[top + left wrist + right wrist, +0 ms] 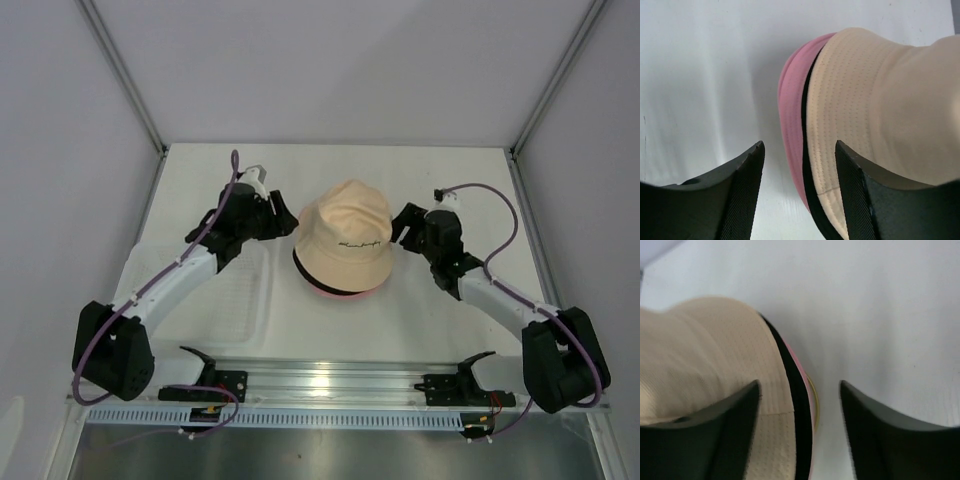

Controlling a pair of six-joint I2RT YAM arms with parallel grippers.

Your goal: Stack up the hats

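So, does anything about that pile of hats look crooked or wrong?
Nothing damaged. The pile is slightly uneven: the brim of the pink hat pokes out past the black hat and the beige hat beside the left tool.

White table (420, 320) carries one hat stack (345, 238) (pink hat (790, 115) lowest).

I see the white table (400, 170) under my left claw (288, 222), pale grey walls (330, 60) beyond it, an aluminium rail (330, 380) behind.
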